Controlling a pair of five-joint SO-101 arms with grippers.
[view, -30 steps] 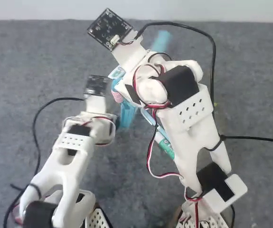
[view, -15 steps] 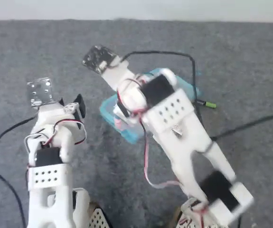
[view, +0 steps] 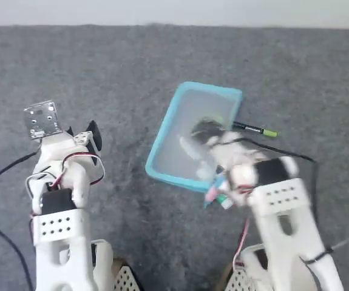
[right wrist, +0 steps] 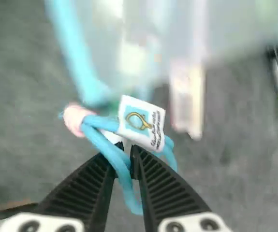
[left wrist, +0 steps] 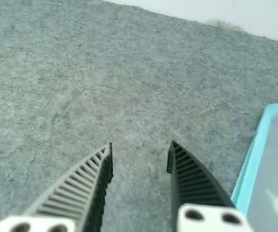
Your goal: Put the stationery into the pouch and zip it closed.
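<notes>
Evidently the pouch (view: 192, 136) lies flat mid-tabletop (view: 71, 66), and the right end effector (right wrist: 124, 147) is clamped tight on the blue loop (right wrist: 102, 137) at its 5 o'clock corner. A pen (view: 256, 128) lies outside, just beside its 3 o'clock edge, so filling looks unfinished. Next that pen needs grasping; the left end effector (left wrist: 139, 147) hangs empty, partly open, at 9 o'clock.

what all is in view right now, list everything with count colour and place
pouch: one, turquoise rim, clear body, middle of the table
strap: one, blue with a white tag, at the pouch's near corner
pen: one, black with a green cap, on the table touching the pouch's right side
pink item: one, beside the strap, kind unclear
table: one, grey
left gripper: one, open, over bare table left of the pouch
right gripper: one, shut on the strap
</notes>
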